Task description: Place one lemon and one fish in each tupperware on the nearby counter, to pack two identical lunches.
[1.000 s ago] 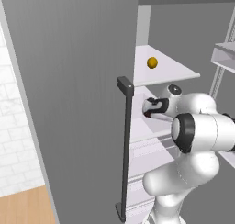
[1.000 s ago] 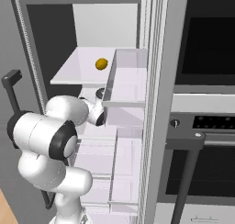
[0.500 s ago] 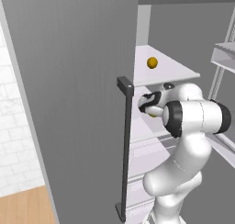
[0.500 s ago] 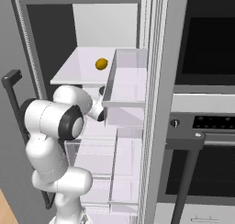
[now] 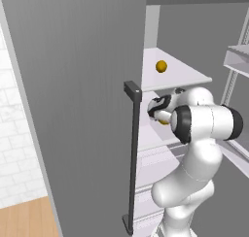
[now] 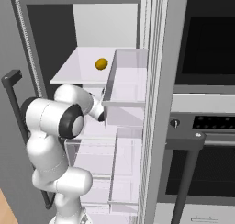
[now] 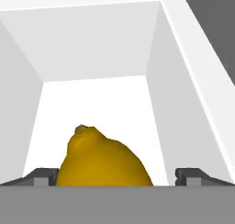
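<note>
White fridge shelf (image 7: 92,103) carries lemon (image 7: 103,161), close between your gripper (image 7: 117,175) tips. Jaws spread wide, nothing held, straddling fruit ready for pinch. Second lemon (image 5: 161,66) waits on shelf above.

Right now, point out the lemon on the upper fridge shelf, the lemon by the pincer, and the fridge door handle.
upper-shelf lemon (image 6: 101,63), right base view, middle of the fruit.
lemon by the pincer (image 7: 103,161), hand view, centre of its skin.
fridge door handle (image 5: 133,153), left base view, mid-bar.
</note>
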Available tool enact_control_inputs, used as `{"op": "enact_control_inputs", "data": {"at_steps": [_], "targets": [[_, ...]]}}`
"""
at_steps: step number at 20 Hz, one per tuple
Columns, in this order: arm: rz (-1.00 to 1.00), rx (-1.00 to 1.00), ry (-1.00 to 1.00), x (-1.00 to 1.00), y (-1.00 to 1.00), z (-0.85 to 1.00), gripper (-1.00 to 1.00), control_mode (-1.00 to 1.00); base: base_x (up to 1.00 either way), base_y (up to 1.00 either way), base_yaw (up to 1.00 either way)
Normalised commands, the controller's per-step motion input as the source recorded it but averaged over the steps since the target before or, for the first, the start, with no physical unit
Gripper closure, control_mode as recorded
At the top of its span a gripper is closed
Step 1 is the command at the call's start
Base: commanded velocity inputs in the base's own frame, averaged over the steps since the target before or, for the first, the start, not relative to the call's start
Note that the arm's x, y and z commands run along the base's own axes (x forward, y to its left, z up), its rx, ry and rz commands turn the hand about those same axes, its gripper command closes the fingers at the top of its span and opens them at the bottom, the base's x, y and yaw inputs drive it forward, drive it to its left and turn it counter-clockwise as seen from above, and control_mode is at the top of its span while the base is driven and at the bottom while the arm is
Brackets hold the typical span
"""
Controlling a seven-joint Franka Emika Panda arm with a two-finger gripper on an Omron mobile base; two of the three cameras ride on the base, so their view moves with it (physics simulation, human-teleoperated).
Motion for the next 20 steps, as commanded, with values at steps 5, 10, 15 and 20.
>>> {"op": "enact_control_inputs", "data": {"at_steps": [5,10,15,20], "targets": [[0.01,0.0,0.0,-0.05,0.0,-0.04,-1.0,-1.0,0.0,0.0,0.0],[0.02,0.0,0.0,0.0,0.0,-0.18,-1.0,-1.0,0.0,0.0,0.0],[0.03,-0.01,0.0,0.0,0.06,-0.28,-1.0,-1.0,0.0,0.0,0.0],[0.04,-0.03,-0.01,0.0,0.15,-0.26,1.0,-1.0,0.0,0.0,0.0]]}}
